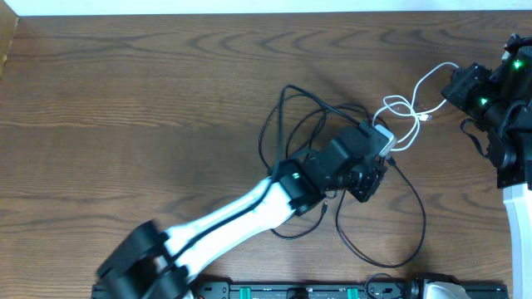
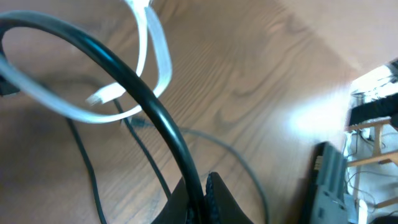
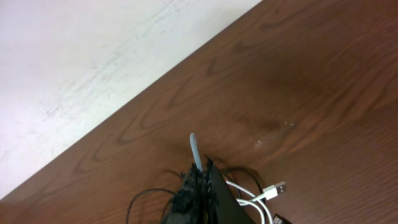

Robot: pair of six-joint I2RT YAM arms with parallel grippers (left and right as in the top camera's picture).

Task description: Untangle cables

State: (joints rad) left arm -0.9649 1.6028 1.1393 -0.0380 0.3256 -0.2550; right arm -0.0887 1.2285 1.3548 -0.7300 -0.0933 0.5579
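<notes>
The black cable (image 1: 424, 218) sprawls in wide loops across the middle of the brown table (image 1: 125, 100). My left gripper (image 1: 378, 145) reaches into the tangle, shut on the black cable (image 2: 143, 93), which arcs up from between the fingers (image 2: 217, 196). The white cable (image 1: 397, 104) curls beside it and leads to my right gripper (image 1: 449, 83) at the far right. In the left wrist view its white loop (image 2: 158, 56) and plug (image 2: 102, 94) lie behind the black one. My right gripper (image 3: 202, 169) is shut on the white cable (image 3: 196, 148), whose USB plug (image 3: 277, 188) lies close by.
The table's far edge (image 3: 143, 99) meets a pale floor just beyond my right gripper. A black rail (image 1: 291, 291) runs along the near edge. The right arm's base (image 1: 515, 174) stands at the right side. Dark equipment (image 2: 329, 180) sits off the table.
</notes>
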